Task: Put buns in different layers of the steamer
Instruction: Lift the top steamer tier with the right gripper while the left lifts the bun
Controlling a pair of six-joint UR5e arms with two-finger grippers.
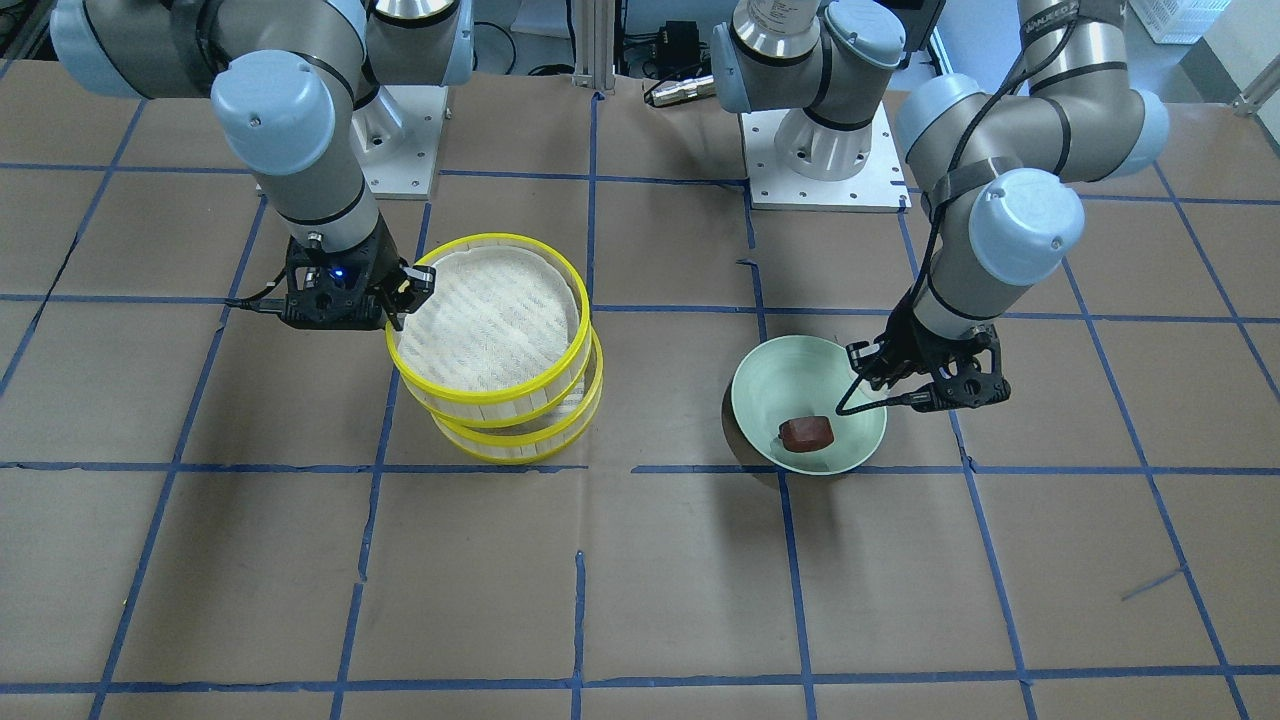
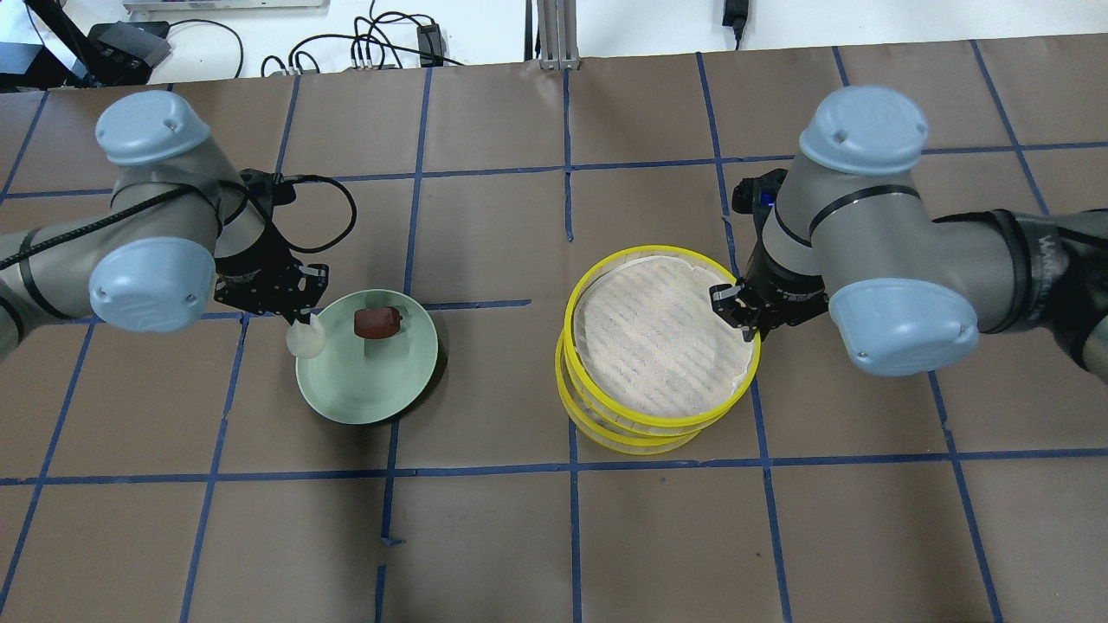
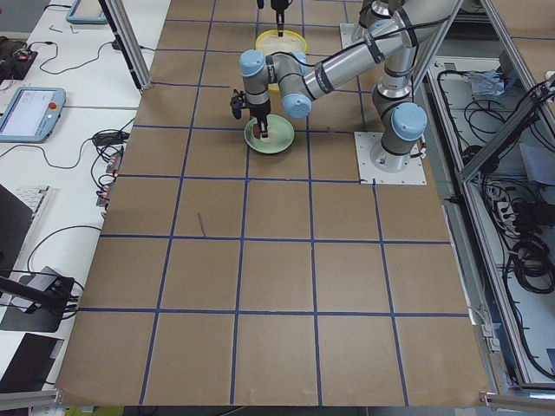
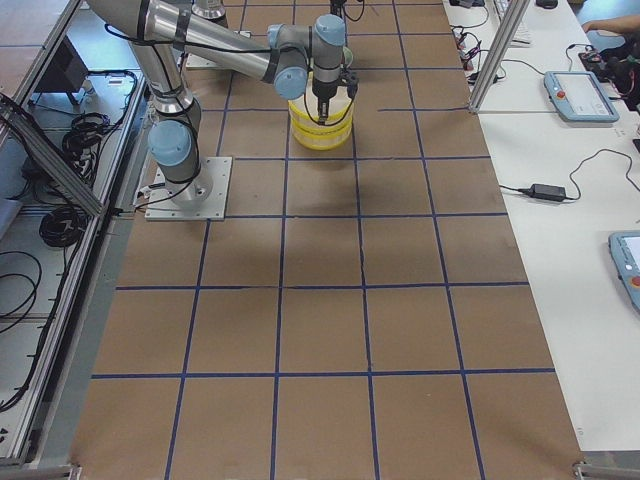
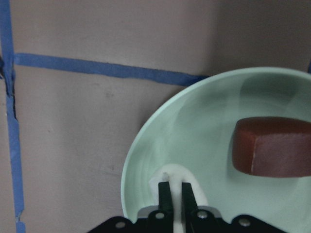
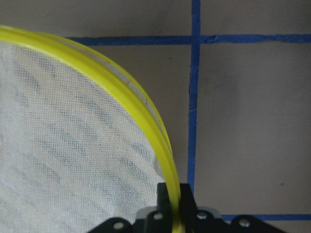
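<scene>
**While one hand grips a bun, the other grips a tier**

When seen from above, the left hand (image 2: 299,322) is pinching the white bun (image 2: 305,339) right at the edge of the green plate (image 2: 368,389). I cannot tell if the bun touches the plate. The brown bun (image 2: 376,322) lies on the plate, just beside the white one. The right hand (image 2: 741,318) pinches the rim of the top tier (image 2: 658,337) of the steamer. That tier is held a bit off to one side of the lower tier (image 2: 623,437). The lower tier and the plate are on the brown worktop (image 2: 519,536), well apart.

From the front, the top tier looks lifted above the lower one. The brown bun shows in the plate, but the left hand hides the white bun.

From the two ends, these things are too small to tell more.

On the left wrist view, two black fingers (image 5: 165,196) are close together with the white bun squeezed between them.

On the right wrist view, the yellow rim (image 6: 136,104) runs between the right hand's tips, with the white liner (image 6: 58,155) inside it.
</scene>
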